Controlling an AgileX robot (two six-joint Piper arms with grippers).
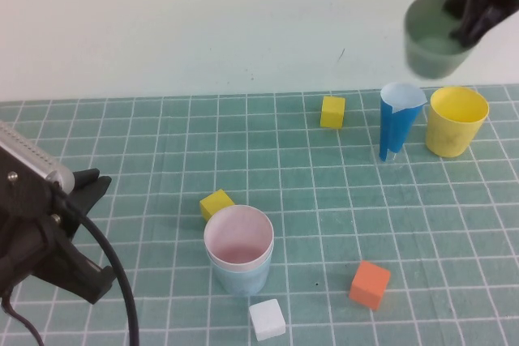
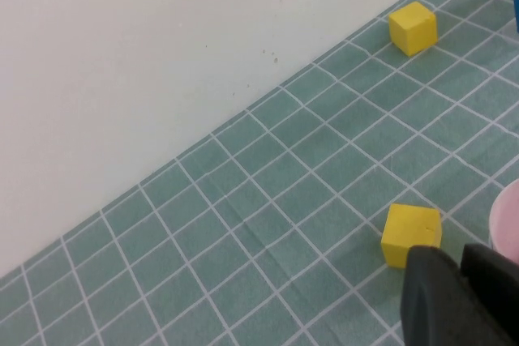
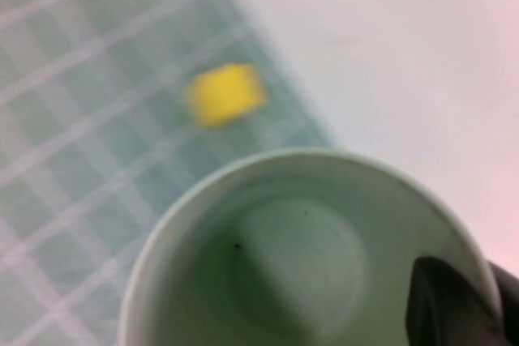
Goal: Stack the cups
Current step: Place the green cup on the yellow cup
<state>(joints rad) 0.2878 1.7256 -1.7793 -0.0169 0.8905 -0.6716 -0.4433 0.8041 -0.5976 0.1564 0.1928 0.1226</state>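
My right gripper (image 1: 474, 18) is shut on the rim of the green cup (image 1: 434, 38) and holds it in the air above the far right of the mat. In the right wrist view the green cup (image 3: 300, 265) fills the lower part of the frame, with one finger inside the rim and one outside at my right gripper (image 3: 486, 301). The yellow cup (image 1: 456, 121) stands upright below it. The pink cup (image 1: 238, 237) sits nested in the light blue cup (image 1: 240, 278) at the front middle. My left gripper (image 1: 97, 277) is shut and empty at the front left, and it also shows in the left wrist view (image 2: 462, 289).
A tall dark-blue cone cup (image 1: 397, 123) stands just left of the yellow cup. Two yellow cubes (image 1: 332, 111) (image 1: 216, 203), an orange cube (image 1: 370, 284) and a white cube (image 1: 267, 318) lie on the green grid mat (image 1: 146, 143). A pale wall rises behind.
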